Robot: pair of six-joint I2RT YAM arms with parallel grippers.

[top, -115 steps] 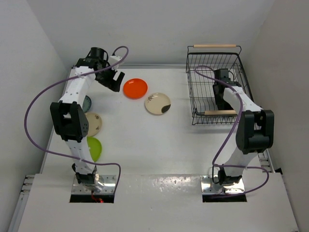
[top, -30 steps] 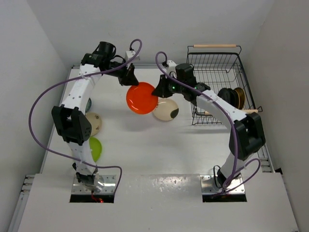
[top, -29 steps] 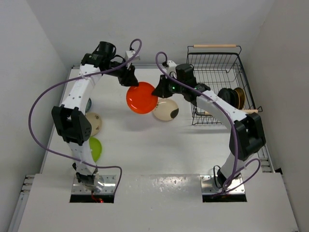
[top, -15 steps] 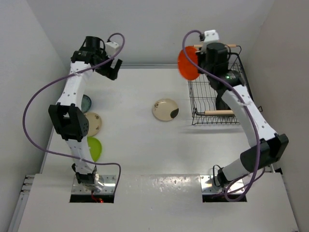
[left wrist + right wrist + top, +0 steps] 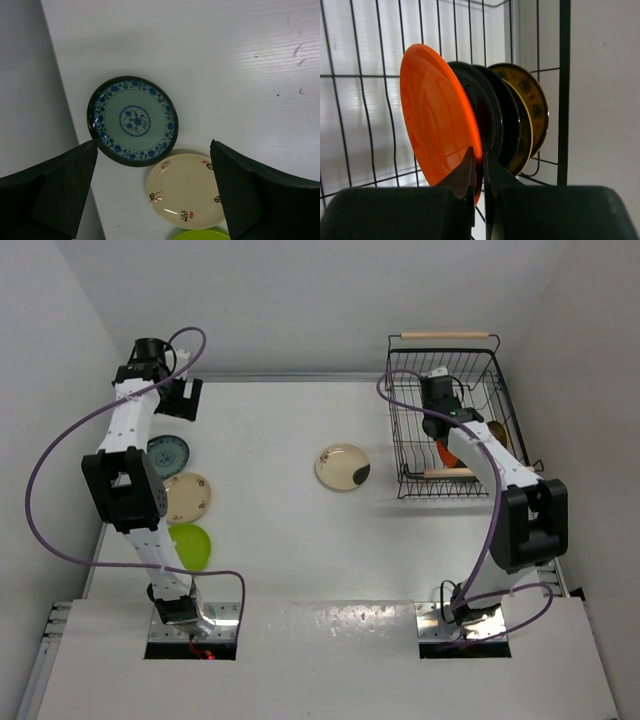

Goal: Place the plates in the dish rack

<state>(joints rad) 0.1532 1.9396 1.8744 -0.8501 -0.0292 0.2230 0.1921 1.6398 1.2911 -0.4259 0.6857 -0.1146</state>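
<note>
The orange plate (image 5: 437, 115), stood on edge beside the black plates (image 5: 487, 107) in the dish rack (image 5: 390, 410) at two o'clock, is clamped at its five-o'clock rim by the right gripper (image 5: 479, 167). It is judged rigid, glossy and slippery. The left gripper (image 5: 155, 175) is spread wide.

Bright, even light — soft shadows; sheen on orange plate (image 5: 435, 115); wrist-view foreground blurred.

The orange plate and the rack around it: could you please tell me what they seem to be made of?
The orange plate is probably melamine or glazed ceramic: smooth, glossy, with soft reflections. The rack looks like thin black-coated metal wire, by its slim straight bars; its handles look like pale unfinished wood.
</note>
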